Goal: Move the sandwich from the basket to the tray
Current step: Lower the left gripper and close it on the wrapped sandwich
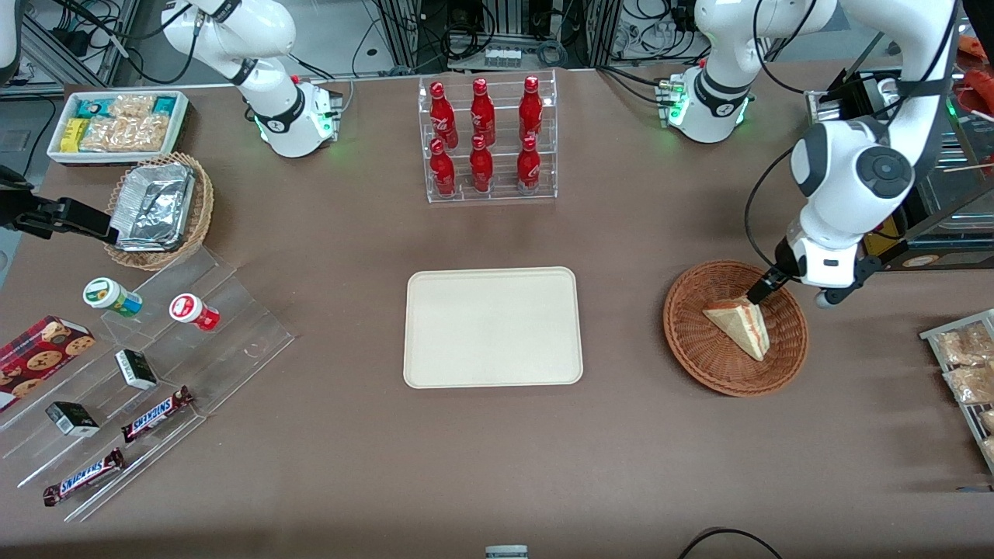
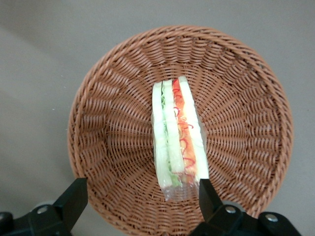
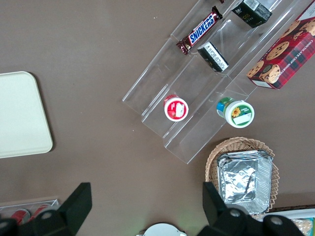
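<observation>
On the brown table (image 1: 497, 458), the cream tray (image 1: 492, 327) is lying flat near the middle, closer to the front camera than the clear rack of red bottles (image 1: 486, 137). Toward the working arm's end of the table, the round reddish-brown basket (image 1: 691, 334) is sitting well apart from the tray. Toward the parked arm's end, a lighter basket of foil packets (image 1: 158, 208) and a clear stepped stand with candy bars (image 1: 158, 414) are resting on the table.

Inside the reddish-brown basket, the sandwich (image 1: 739, 326) is lying on the woven floor, its wrapped cut edge showing red and green layers between pale bread in the wrist view (image 2: 177, 135).

The gripper (image 1: 759, 291) is hanging above the basket, over the part of the sandwich farther from the front camera. Its fingers (image 2: 73, 199) are standing wide apart, one to each side of the sandwich's end. Whether either finger is touching the wrapper is hard to tell.
</observation>
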Robot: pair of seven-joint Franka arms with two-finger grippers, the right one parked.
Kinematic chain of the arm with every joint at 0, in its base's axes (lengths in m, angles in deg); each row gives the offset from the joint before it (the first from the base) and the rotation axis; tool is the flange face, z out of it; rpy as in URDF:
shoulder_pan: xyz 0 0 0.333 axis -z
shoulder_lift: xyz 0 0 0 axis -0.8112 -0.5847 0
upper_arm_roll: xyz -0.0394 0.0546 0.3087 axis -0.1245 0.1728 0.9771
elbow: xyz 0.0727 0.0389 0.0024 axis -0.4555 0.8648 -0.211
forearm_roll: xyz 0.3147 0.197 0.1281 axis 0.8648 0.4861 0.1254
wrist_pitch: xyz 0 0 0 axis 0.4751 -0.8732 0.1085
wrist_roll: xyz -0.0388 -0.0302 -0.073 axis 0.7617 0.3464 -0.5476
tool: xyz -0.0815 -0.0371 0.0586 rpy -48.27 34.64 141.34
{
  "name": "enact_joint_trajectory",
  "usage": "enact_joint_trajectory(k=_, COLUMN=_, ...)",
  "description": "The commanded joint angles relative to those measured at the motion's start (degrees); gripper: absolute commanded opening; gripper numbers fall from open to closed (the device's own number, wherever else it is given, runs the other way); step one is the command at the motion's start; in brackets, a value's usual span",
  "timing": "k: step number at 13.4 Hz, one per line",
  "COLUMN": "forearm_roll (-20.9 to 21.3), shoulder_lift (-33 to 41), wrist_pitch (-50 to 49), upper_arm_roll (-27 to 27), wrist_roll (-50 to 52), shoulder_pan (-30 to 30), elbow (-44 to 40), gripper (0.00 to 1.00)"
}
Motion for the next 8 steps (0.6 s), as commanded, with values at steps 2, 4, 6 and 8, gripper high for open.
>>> enact_joint_trajectory(k=2, forearm_roll=-0.48, shoulder_lift=-2.58, wrist_pitch=4.86, upper_arm_roll=-0.30, wrist_roll=3.54, shoulder_pan=0.56, elbow=0.02, gripper=1.00)
enact_joint_trajectory(k=4, forearm_roll=-0.57, shoulder_lift=-2.93, wrist_pitch=5.12, upper_arm_roll=-0.39, wrist_roll=4.42, shoulder_pan=0.64, elbow=-0.24, gripper=1.00)
enact_joint_trajectory(k=6, forearm_roll=-0.57, shoulder_lift=-4.86, wrist_pitch=7.91, upper_arm_roll=-0.74, wrist_roll=5.73, shoulder_pan=0.82, elbow=-0.59, gripper=1.00)
enact_joint_trajectory(k=8, forearm_roll=-0.57, shoulder_lift=-7.32, wrist_pitch=11.26, upper_arm_roll=-0.74, wrist_roll=6.97, shoulder_pan=1.70, elbow=-0.59, gripper=1.00)
